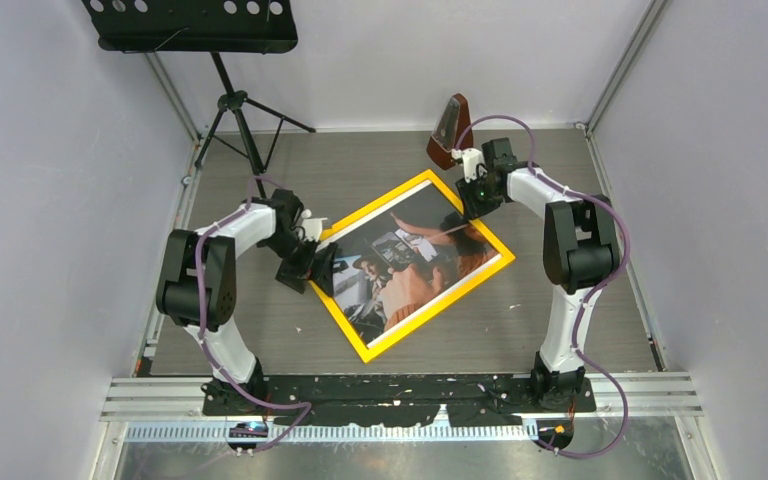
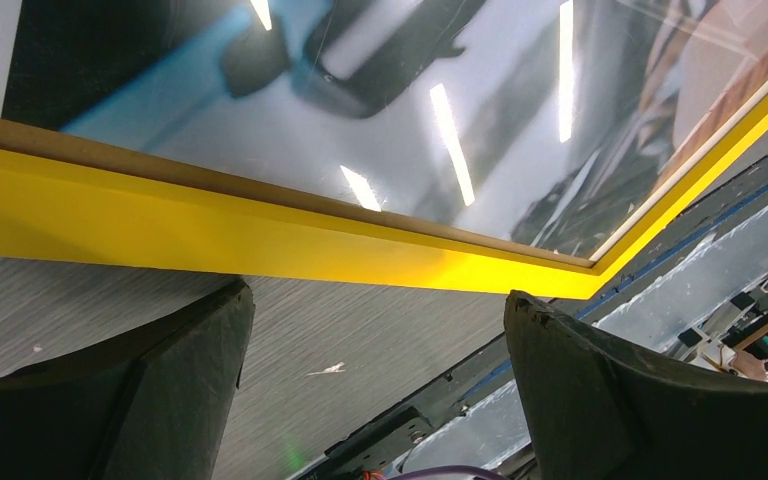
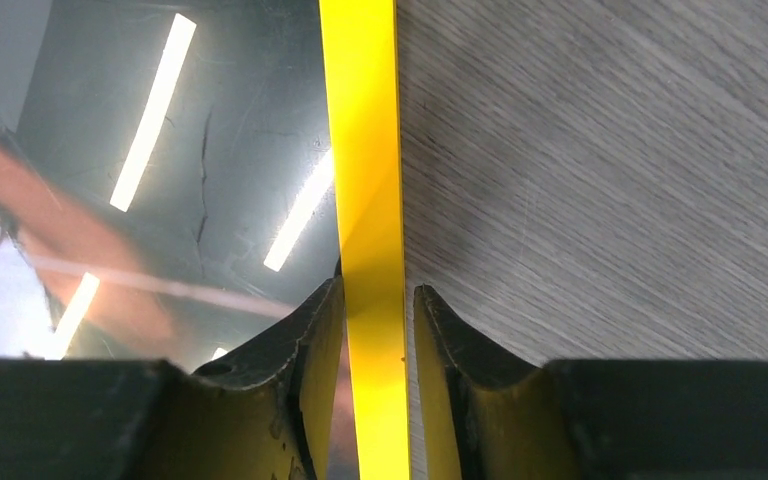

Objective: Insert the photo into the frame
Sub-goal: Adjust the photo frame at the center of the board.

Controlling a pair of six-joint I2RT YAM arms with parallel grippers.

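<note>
Right gripper [image 3: 378, 295]: jaws narrow, astride the frame [image 3: 360, 150] rail, a sliver of gap on the outer side, nothing clamped. Left gripper [image 2: 375, 290] wide, empty, beside the opposite rail. The photo [image 3: 160, 200] lies inside the frame. I'd pinch the rail gently, keeping clear of the print's edge.

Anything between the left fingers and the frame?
Only bare table, in the left wrist view. The open left fingers sit short of the frame's yellow strip.
</note>
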